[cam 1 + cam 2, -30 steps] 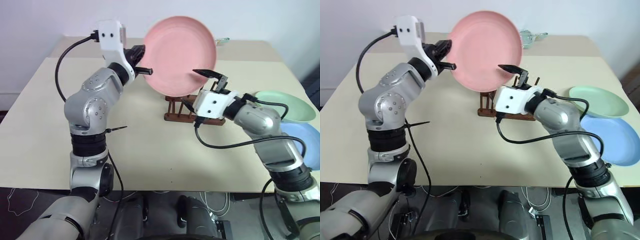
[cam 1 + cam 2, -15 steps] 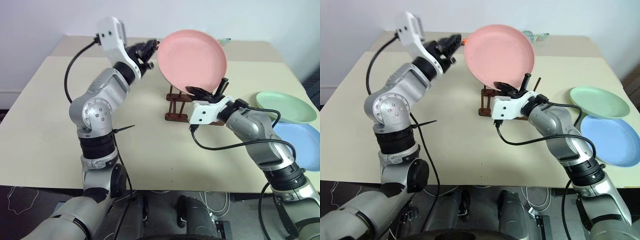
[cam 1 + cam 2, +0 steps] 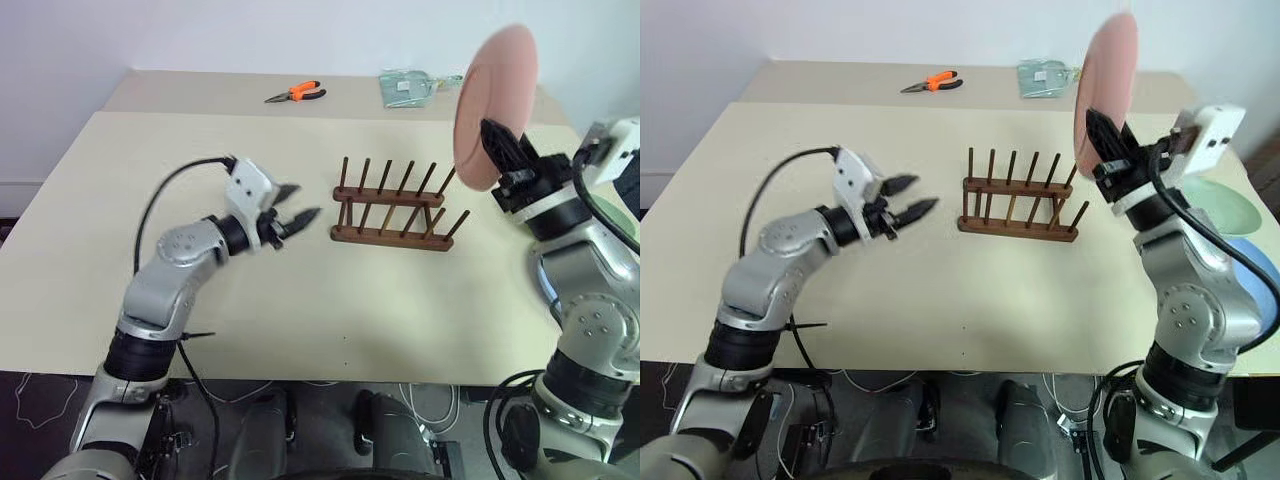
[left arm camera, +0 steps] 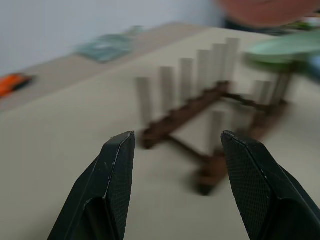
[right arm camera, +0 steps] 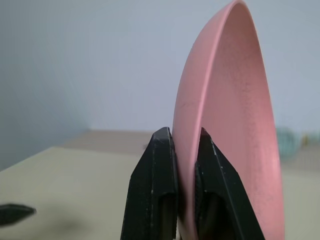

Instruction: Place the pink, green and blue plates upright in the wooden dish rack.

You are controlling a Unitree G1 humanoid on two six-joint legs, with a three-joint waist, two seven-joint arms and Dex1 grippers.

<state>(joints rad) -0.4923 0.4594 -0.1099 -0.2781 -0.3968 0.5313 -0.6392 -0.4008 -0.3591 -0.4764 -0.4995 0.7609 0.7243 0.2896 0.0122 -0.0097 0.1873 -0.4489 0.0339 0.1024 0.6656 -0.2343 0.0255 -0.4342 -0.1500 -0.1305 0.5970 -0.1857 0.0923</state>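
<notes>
Since a second ago the pink plate (image 3: 494, 106) has passed from the left gripper (image 3: 298, 222) to the right gripper (image 3: 500, 152), and it now hangs in the air at about two o'clock from the wooden dish rack (image 3: 392, 209), clear of the pegs and nearly edge-on to the head camera. The right arm has swung out to the right and rolled its wrist, fingers angled upward; in the right wrist view the two black fingers (image 5: 159, 192) are clamped on the plate's rim, one on each face. The left arm has dropped low over the table (image 3: 90, 220), forearm roughly level, its gripper released and jaws spread, pointing toward the rack from about nine o'clock and holding nothing.

The rack stands empty at the table's centre. The green plate (image 3: 1224, 204) is mostly hidden behind the right arm, only a sliver showing, and a strip of the blue plate (image 3: 1262, 283) peeks past the same arm near the picture's edge. In the left wrist view the rack and green plate are blurred. Orange-handled pliers (image 3: 297, 94) and a clear packet (image 3: 407, 87) lie at the far edge, around twelve o'clock.
</notes>
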